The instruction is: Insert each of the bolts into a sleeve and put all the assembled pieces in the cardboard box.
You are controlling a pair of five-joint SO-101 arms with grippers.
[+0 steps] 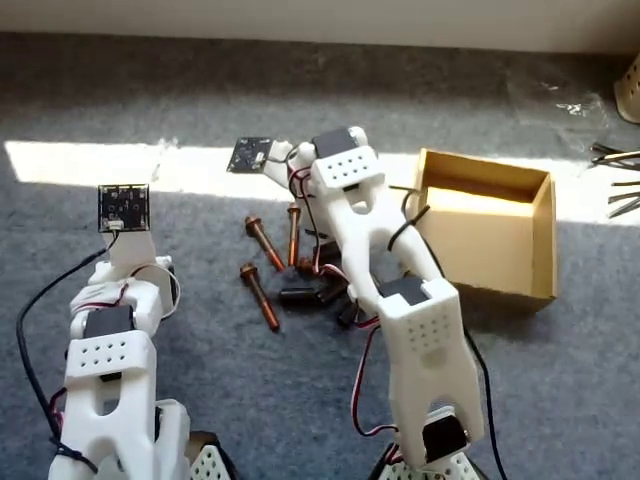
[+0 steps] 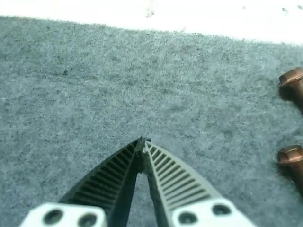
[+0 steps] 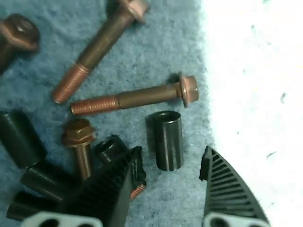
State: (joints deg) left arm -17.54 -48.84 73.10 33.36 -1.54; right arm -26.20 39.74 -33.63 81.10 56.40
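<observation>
- The left arm is white plastic with rows of little holes. It sits at the lower left of the high view. A thin black wire bends along beside it.
- The left gripper has dark fingers with ridges on them. Its tips are pressed together with nothing in between, over bare carpet. Two bolt heads lie off to one side of it.
- The bolts are long brown metal, a bit like copper. They have six-sided heads and screw ridges at the other end. Three lie apart on the carpet, left of the middle of the high view.
- The sleeves are short black tubes, smooth and round. They lie in a small heap just right of the bolts, partly under the right arm.
- The right gripper has its fingers spread wide. One sleeve lies on its side with its end between the two tips. It is not pinched.
- The cardboard box is brown and open on top. It stands right of the middle.
- The carpet is grey and fuzzy. A bright stripe of sunlight runs across the upper part.
</observation>
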